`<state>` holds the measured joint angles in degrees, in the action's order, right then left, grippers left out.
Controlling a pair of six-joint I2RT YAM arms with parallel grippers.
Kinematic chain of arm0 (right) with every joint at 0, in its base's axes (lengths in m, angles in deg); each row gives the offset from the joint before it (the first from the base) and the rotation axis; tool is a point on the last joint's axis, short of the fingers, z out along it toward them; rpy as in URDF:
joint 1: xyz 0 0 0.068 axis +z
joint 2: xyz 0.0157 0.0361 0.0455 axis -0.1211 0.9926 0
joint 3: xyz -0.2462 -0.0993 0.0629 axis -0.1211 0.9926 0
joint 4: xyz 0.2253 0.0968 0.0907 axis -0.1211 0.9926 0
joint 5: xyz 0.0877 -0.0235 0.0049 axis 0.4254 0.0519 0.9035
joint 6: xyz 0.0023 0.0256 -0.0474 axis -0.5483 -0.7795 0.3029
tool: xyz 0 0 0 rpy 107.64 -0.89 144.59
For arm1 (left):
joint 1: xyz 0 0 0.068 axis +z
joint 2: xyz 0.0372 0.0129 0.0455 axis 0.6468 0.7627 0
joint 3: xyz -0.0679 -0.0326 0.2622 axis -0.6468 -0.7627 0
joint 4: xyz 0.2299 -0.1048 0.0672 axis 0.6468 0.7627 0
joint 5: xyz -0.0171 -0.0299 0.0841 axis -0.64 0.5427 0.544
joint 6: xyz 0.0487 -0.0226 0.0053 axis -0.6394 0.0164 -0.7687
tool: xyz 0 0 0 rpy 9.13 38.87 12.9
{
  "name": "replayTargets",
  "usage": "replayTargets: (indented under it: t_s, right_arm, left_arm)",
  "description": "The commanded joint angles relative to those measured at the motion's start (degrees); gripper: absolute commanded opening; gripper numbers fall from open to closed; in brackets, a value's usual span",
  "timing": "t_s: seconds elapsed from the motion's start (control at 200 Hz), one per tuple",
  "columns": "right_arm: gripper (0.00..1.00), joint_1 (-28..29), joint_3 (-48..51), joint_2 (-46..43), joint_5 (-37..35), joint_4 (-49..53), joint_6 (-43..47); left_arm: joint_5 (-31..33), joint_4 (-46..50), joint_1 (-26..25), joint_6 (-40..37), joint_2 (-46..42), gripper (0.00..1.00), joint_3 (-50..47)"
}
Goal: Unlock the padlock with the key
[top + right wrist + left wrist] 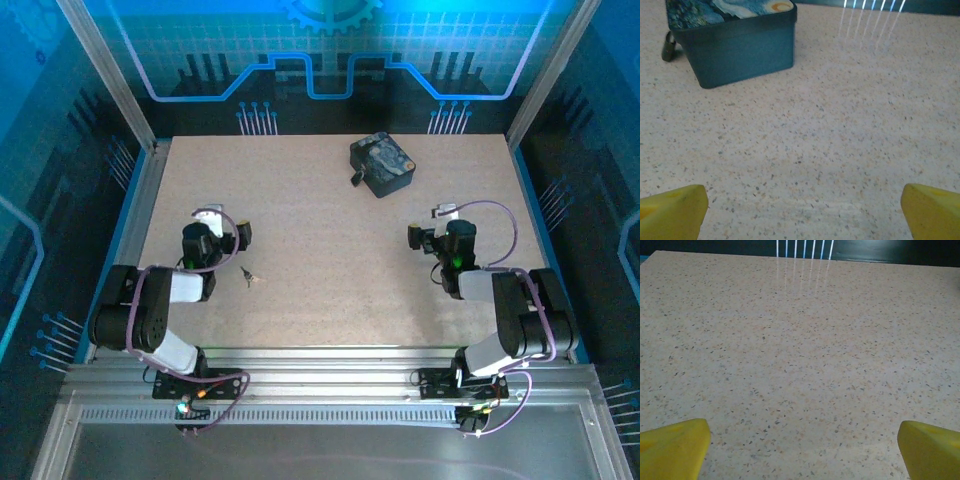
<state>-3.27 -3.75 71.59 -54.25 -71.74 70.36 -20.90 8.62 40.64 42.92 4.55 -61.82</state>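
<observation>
Tiny dark-silvery metal key (pixel 248 277) lies just right of, and slightly behind, the spread left gripper (pixel 226 226), the nearer arm. Small dark padlock (pixel 356 179) hangs on a swirl-lidded dark box (pixel 385 160), well ahead-left of the spread right gripper (pixel 428 222).

On one table (pixel 300 240) there is one box (pixel 388 158), with one padlock (pixel 356 178) touching the box's side and one key (pixel 249 278) well apart from the box, toward the left arm. Nearer than the box stand two arms, each with one gripper: the left gripper (pixel 800 455) and the right gripper (pixel 802 212). Each has two yellow fingers (pixel 675 447).
</observation>
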Motion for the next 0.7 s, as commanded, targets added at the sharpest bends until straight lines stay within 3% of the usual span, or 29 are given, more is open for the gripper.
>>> replayTargets:
  t_s: [0.0,0.09,0.16,0.26,0.44,0.695]
  right_arm:
    - [1.0,-1.9,-5.5,-4.8,-3.5,10.5,-3.4]
    - [1.0,-3.8,-14.2,-5.4,-4.8,26.2,-7.9]
    - [0.97,-5.1,-24.8,-1.6,-2.0,40.1,-13.4]
    - [0.91,-5.1,-39.1,6.1,2.8,52.2,-22.7]
    - [0.87,-3.4,-52.9,17.9,9.9,53.8,-36.1]
    - [0.86,0.6,-68.5,34.0,11.9,57.0,-44.0]
  left_arm:
    - [3.2,14.4,0.0,0.9,-5.6,0.99,6.9]
    - [10.0,26.0,0.0,4.9,-8.3,0.99,13.5]
    - [15.3,33.8,0.0,11.3,-7.5,0.99,18.4]
    - [15.8,52.2,-0.1,17.3,-5.3,0.99,29.0]
    - [19.0,61.2,-5.9,21.9,-5.4,0.99,33.4]
    - [20.5,72.0,-12.8,23.6,-5.9,0.99,38.7]
